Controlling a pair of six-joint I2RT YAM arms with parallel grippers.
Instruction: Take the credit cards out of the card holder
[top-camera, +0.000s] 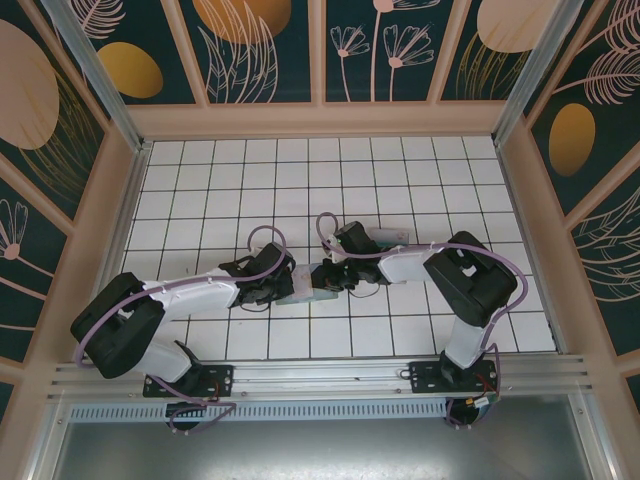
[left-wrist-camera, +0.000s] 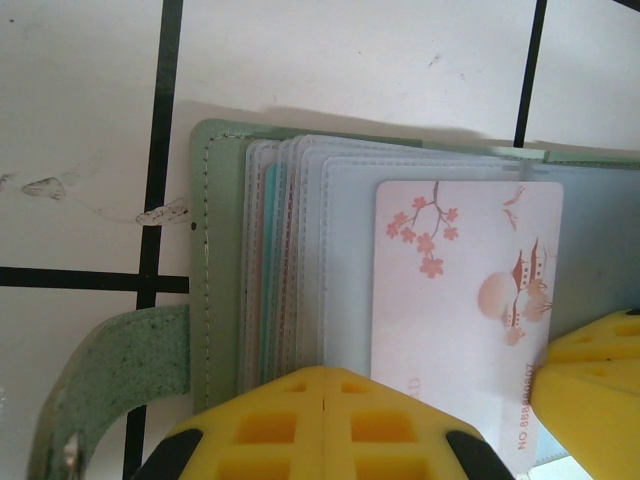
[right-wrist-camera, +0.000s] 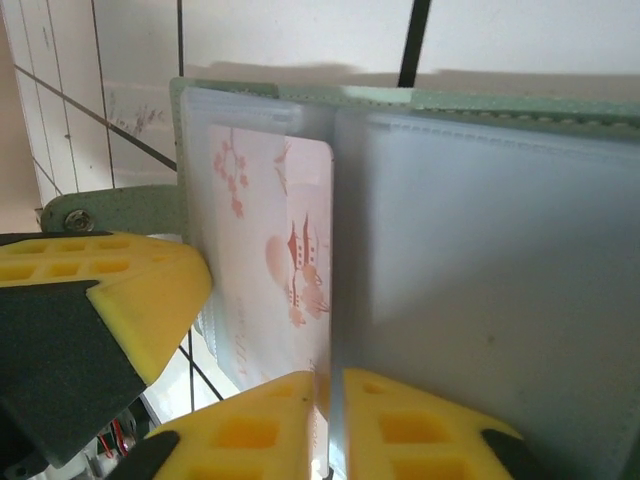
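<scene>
The card holder (top-camera: 308, 292) lies open on the tiled floor between both arms. Its sage-green cover (left-wrist-camera: 215, 250) holds a stack of clear sleeves (left-wrist-camera: 300, 250). A pale pink credit card (left-wrist-camera: 465, 300) printed with blossoms lies on the top left page. My left gripper (left-wrist-camera: 325, 385) is shut, its yellow tips together and resting on the sleeves' near edge. My right gripper (right-wrist-camera: 335, 385) straddles the edge of the pink card (right-wrist-camera: 270, 250). Its jaws stand narrowly apart, with a thin gap between them.
The holder's green snap strap (left-wrist-camera: 110, 370) sticks out to the left on the floor. One right finger (left-wrist-camera: 590, 390) sits close by the card's lower corner. Wooden walls fence the white tiled floor (top-camera: 200, 180), with free room towards the back.
</scene>
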